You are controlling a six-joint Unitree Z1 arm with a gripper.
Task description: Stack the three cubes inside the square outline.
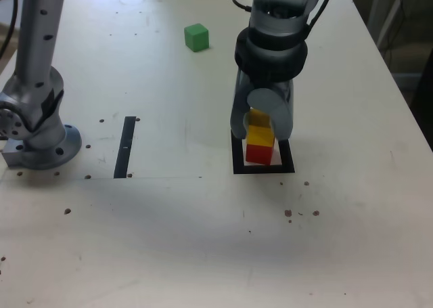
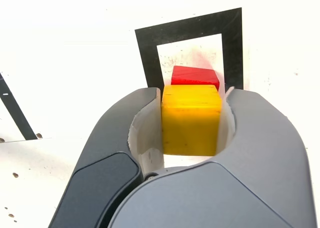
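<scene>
The yellow cube (image 1: 260, 134) (image 2: 191, 120) rests on the red cube (image 1: 258, 153) (image 2: 195, 76), and both stand inside the black square outline (image 1: 264, 168) (image 2: 147, 47). My gripper (image 1: 262, 128) (image 2: 192, 92) reaches straight down over the stack, its two grey jaws hugging the yellow cube's sides. Any gap between jaws and cube is too slight to make out. The green cube (image 1: 196, 37) sits alone near the table's far edge, toward the exterior view's left of the arm.
A thin black strip (image 1: 125, 145) (image 2: 17, 112) lies on the table at the exterior view's left of the outline. My own grey arm base (image 1: 40, 139) stands at the far left. Small dark specks dot the white table.
</scene>
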